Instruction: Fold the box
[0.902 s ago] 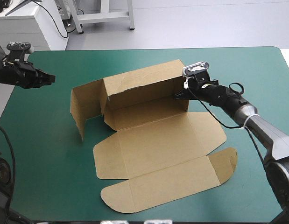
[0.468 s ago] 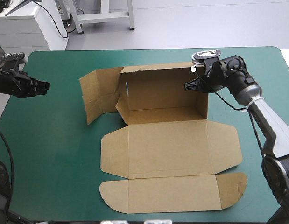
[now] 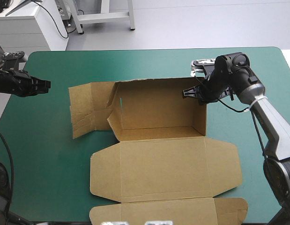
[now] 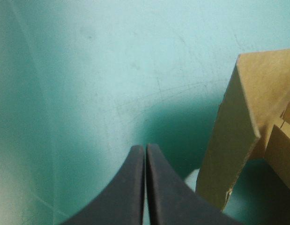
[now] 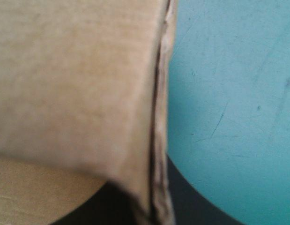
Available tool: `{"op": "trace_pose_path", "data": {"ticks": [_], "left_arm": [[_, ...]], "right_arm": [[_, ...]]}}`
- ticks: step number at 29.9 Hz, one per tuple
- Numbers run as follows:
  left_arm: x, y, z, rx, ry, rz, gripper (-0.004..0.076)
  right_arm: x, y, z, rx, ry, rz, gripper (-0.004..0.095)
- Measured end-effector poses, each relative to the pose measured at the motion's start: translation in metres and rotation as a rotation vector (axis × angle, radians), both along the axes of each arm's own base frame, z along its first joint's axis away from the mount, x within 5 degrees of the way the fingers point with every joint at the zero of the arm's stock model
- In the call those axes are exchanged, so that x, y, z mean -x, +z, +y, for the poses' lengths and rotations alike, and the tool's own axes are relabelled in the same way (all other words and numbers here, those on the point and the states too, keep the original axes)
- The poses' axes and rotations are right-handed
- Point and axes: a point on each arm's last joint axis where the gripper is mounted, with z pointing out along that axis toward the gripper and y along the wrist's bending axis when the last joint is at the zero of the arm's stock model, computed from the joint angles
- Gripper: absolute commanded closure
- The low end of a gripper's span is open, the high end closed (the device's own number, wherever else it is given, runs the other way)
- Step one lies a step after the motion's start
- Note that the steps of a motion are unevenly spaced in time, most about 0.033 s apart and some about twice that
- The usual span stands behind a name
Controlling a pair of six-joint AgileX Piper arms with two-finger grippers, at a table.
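From above, the box sits in the middle of the table. Its back wall and right wall stand up. The left flap leans out and the big front part lies flat, so I think a lot is left to do. The right gripper pinches the far right corner. The left gripper waits well apart.

In the left wrist view, its fingers press together on nothing, with the flap just beside them.

In the right wrist view, brown board is squeezed between the fingers.

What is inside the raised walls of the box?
Between the walls of the box only its bare brown floor shows; nothing lies there. The teal-green cover beneath the board is hidden.
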Motion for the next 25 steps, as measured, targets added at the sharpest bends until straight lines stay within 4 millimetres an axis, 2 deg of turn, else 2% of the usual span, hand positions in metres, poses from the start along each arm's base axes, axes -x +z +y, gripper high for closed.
{"op": "trace_pose_path", "data": {"ticks": [4, 10, 14, 17, 22, 25], "left_arm": [[0.000, 0.000, 0.000, 0.001, 0.000, 0.000, 0.0731], [0.000, 0.000, 0.000, 0.005, 0.000, -0.002, 0.0731], [0.000, 0.000, 0.000, 0.005, 0.000, -0.002, 0.0731], [0.000, 0.000, 0.000, 0.005, 0.000, -0.002, 0.0731], [0.000, 0.000, 0.000, 0.005, 0.000, -0.002, 0.0731], [0.000, 0.000, 0.000, 0.004, 0.000, -0.002, 0.0731]], "right_arm": [[-0.006, -0.010, 0.000, 0.032, 0.003, 0.016, 0.0908], [-0.025, -0.027, 0.002, 0.055, -0.001, 0.001, 0.0908], [-0.040, -0.038, 0.005, 0.059, -0.026, -0.016, 0.0863], [-0.046, -0.045, 0.005, 0.069, -0.032, -0.008, 0.0751], [-0.049, -0.052, 0.005, 0.102, -0.015, 0.053, 0.0388], [-0.051, -0.046, 0.006, 0.096, -0.023, 0.044, 0.0239]]}}
